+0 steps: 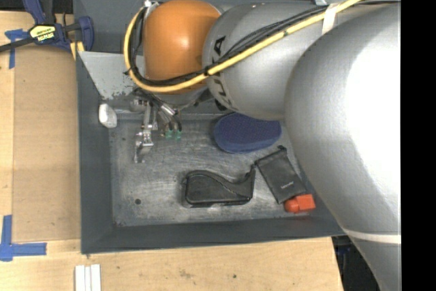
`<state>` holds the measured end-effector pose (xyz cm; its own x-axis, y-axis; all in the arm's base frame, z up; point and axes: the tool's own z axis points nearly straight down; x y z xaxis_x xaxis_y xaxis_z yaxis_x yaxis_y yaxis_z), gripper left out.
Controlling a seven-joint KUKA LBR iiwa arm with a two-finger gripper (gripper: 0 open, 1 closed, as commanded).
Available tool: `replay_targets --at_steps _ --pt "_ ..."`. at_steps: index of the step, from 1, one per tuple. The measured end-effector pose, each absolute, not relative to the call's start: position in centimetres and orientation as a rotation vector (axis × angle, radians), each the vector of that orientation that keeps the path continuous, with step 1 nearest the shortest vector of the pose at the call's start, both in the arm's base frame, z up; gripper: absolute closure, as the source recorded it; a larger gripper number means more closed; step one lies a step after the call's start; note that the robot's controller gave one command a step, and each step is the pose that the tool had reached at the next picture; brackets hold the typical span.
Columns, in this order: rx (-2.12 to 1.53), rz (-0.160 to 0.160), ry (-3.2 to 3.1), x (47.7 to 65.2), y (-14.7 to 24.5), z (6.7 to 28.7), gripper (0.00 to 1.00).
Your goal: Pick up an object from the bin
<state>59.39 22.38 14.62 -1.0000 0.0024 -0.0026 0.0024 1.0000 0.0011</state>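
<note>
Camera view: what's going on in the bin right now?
The arm reaches in from the right, and its gripper is low over the left part of the bin. Closest to it is a small white object by the left wall. A blue oval disc, a black curved piece and a black block with an orange end lie untouched further right. Nothing looks lifted yet.

A: Bin grey, floor scuffed. Upper centre: wrist cover orange, cable yellow.
B: Noted. Mid-frame oval pad dark blue. Lower centre curved piece black. Left, small lump white.
</note>
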Motion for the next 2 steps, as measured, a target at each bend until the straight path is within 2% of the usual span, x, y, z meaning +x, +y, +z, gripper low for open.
replay_targets --at_steps 1,2 --pt "0.150 0.006 3.126 62.1 21.4 22.6 0.00" --pt "-0.045 -0.004 3.146 61.9 17.9 10.6 0.00"
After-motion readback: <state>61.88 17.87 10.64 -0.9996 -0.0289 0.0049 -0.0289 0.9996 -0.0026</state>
